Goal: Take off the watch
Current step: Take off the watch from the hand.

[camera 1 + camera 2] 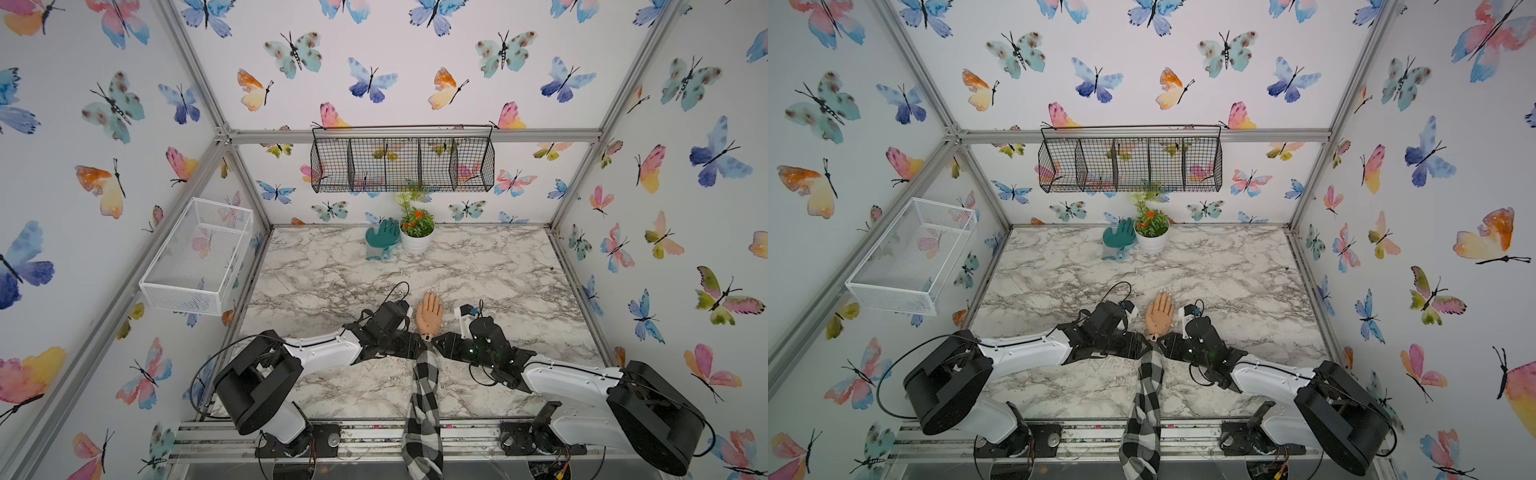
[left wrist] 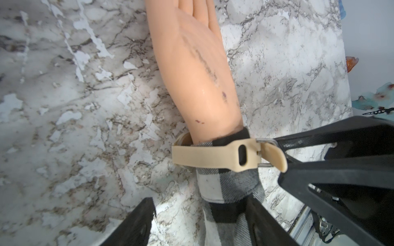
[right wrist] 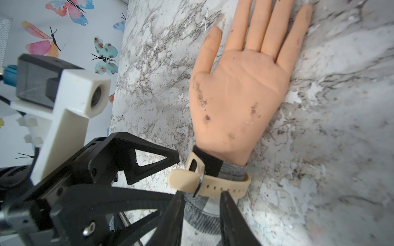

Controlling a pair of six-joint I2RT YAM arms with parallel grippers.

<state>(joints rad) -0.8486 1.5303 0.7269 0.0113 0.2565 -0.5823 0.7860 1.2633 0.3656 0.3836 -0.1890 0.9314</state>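
The watch (image 2: pixel 204 156) is still fastened round the dummy wrist, over the checked sleeve (image 2: pixel 226 187). Its buckle (image 3: pixel 199 181) and loose strap tail sit between the 2 fingers of the right claw (image 3: pixel 201 194). Those fingers stand at or very near the strap on both sides, but I cannot tell whether they truly pinch it.

The likeliest trouble is right there. The buckle is thin and the strap looks soft, so the fingers may slide off, or nip only the tail and bend it without freeing the pin. A pull from this claw could also catch the cloth under the strap and drag the sleeve and dummy hand (image 3: pixel 241 89) across the table (image 2: pixel 64 106). Nothing pins the arm down, because the left claw (image 2: pixel 200 199) is open. Its 2 fingers straddle the sleeve with the watch just beyond their tips, 1 beside the cloth and 1 well off it.

The watch has a thin pale beige strap with a row of small holes, a silvery buckle frame and a short curled tail. Its round case barely peeks out at the wrist's edge, on the side away from the right claw.
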